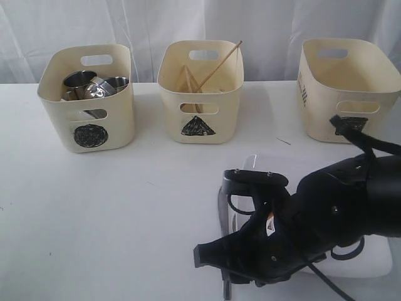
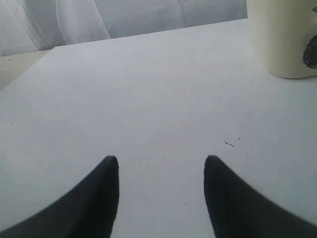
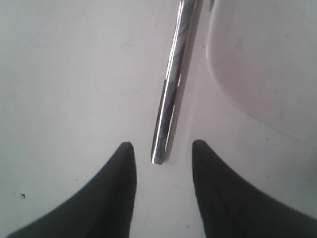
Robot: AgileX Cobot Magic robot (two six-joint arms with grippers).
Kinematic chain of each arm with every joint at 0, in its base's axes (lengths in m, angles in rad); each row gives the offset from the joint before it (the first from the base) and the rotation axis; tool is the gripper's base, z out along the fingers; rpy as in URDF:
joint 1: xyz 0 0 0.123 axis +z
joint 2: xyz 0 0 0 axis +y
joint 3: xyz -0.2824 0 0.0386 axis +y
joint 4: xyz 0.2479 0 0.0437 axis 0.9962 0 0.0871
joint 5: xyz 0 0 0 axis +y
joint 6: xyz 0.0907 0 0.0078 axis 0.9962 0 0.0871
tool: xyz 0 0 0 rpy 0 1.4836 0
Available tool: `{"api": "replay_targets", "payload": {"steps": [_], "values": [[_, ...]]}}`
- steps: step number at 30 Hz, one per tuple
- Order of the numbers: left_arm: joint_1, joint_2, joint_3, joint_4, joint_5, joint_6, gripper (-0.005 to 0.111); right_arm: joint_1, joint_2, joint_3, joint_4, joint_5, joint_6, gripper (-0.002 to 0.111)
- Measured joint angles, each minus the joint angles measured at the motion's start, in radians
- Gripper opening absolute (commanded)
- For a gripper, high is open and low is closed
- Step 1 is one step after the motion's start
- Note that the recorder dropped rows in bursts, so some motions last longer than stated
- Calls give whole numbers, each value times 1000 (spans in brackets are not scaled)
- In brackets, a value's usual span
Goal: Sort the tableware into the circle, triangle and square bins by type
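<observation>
My right gripper [image 3: 162, 146] is open and low over the table, with the end of a steel utensil handle [image 3: 171, 94] lying between its fingertips, untouched. I cannot tell whether it is the knife or the spoon. Beside it lies the white square plate [image 3: 262, 64]. In the exterior view the black right arm [image 1: 301, 226] covers the middle of the utensil [image 1: 220, 207] and most of the plate [image 1: 376, 263]. The circle bin [image 1: 88, 119] holds steel mugs [image 1: 78, 80]. Wooden chopsticks [image 1: 216, 66] lean in the triangle bin [image 1: 200, 94]. My left gripper [image 2: 161, 161] is open over bare table.
The square bin [image 1: 348, 88] stands at the back right, its inside hidden. A corner of the circle bin [image 2: 282, 39] shows in the left wrist view. A white curtain [image 1: 188, 25] hangs behind the table. The left arm is outside the exterior view.
</observation>
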State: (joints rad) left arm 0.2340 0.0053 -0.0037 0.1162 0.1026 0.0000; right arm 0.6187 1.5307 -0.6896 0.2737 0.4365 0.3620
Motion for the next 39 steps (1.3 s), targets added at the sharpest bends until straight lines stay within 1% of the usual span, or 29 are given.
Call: {"api": "replay_targets", "payload": {"steps": [10,20,31,33,39], "values": [[0,0,0,0,0,0,56,3,56,0,0,-37,0,35],[0,0,0,0,0,0,56,19,132,-48,2,-49,-7,35],[0,0,0,0,0,0,56,19,179,-61,1,-57,-11,35],[0,0,0,0,0,0,56,19,183,-67,1,-61,-13,32],[0,0,0,0,0,0,56,19,194,-69,1,-73,-14,6]]}}
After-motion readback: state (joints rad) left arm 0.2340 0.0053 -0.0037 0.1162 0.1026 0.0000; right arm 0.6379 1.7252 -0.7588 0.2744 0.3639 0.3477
